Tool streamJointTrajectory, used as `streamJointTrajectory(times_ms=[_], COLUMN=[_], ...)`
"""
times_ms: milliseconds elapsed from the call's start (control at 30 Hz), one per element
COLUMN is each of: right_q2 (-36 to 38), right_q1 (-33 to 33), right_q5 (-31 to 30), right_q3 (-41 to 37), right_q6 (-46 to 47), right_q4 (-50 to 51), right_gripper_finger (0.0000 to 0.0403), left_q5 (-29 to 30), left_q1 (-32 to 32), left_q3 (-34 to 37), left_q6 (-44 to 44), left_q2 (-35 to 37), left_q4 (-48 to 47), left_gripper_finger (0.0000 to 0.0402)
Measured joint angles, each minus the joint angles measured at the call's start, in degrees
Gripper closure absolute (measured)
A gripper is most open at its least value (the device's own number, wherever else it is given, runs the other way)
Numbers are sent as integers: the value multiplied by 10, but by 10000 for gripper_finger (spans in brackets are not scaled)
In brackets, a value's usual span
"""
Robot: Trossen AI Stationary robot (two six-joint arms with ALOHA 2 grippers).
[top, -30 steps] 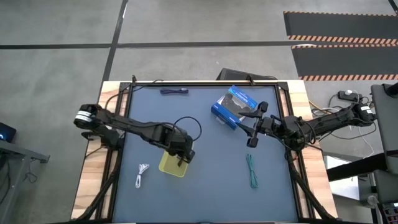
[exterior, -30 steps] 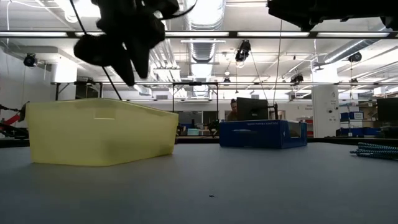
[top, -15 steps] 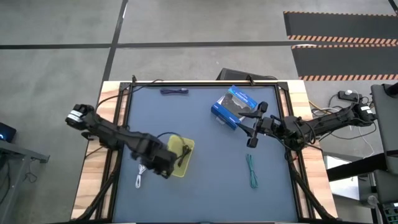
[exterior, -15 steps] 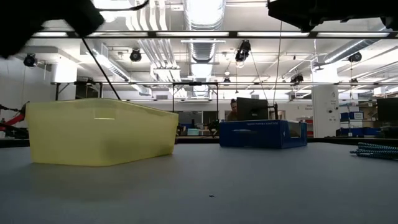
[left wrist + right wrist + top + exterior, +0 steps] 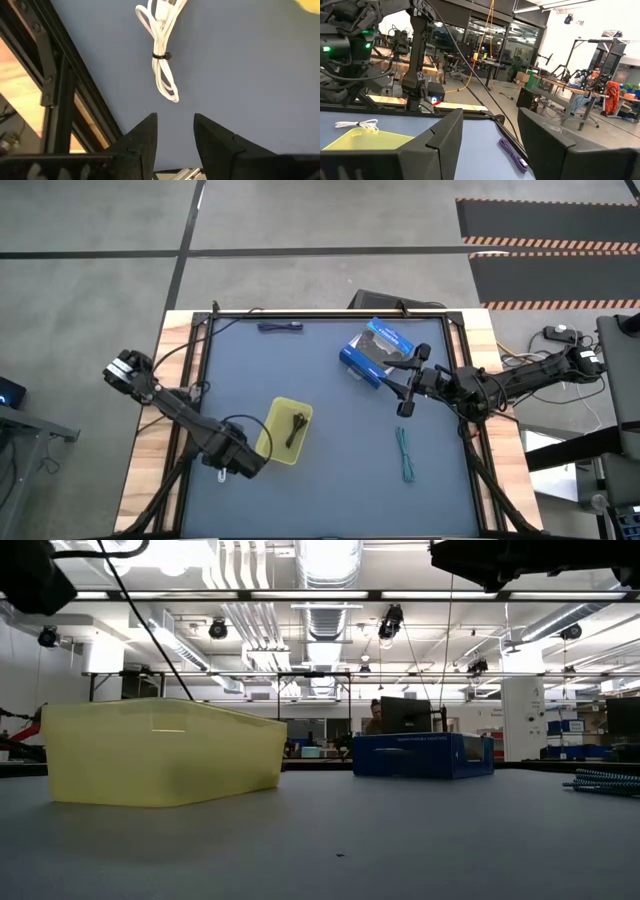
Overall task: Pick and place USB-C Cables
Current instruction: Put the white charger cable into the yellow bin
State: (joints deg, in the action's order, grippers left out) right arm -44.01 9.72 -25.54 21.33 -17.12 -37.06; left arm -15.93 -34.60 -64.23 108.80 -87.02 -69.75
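The left gripper [image 5: 173, 131] hangs with fingers apart over the white cable [image 5: 161, 47], just beside the tray [image 5: 270, 442]. The black cable [image 5: 296, 427] lies in the tray. Right of it lies the green cable [image 5: 404, 453]; farther, the right gripper [image 5: 397, 387] waits, spread, by the box [image 5: 377, 348]. The purple cable [image 5: 280, 327] lies farthest.

Four bundled cables: one white cable [image 5: 161, 50], one black cable [image 5: 298, 426], one teal-green cable [image 5: 404, 453], one purple cable [image 5: 280, 327]. One yellow tray [image 5: 270, 444]. One blue retail box [image 5: 375, 352]. Two robot arms.
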Motion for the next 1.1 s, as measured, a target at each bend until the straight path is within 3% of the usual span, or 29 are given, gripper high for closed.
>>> streamJointTrajectory(times_ms=[600, 1100], right_q2=[0, 0], right_q1=[0, 0], right_q5=[0, -1], right_q3=[0, 0], right_q6=[0, 0], right_q4=[2, 4], right_gripper_finger=[220, 220], left_q5=[31, 55], left_q1=[-7, -8], left_q3=[116, 150], left_q6=[34, 48], left_q2=[0, 0], left_q4=[99, 128], left_gripper_finger=[291, 291])
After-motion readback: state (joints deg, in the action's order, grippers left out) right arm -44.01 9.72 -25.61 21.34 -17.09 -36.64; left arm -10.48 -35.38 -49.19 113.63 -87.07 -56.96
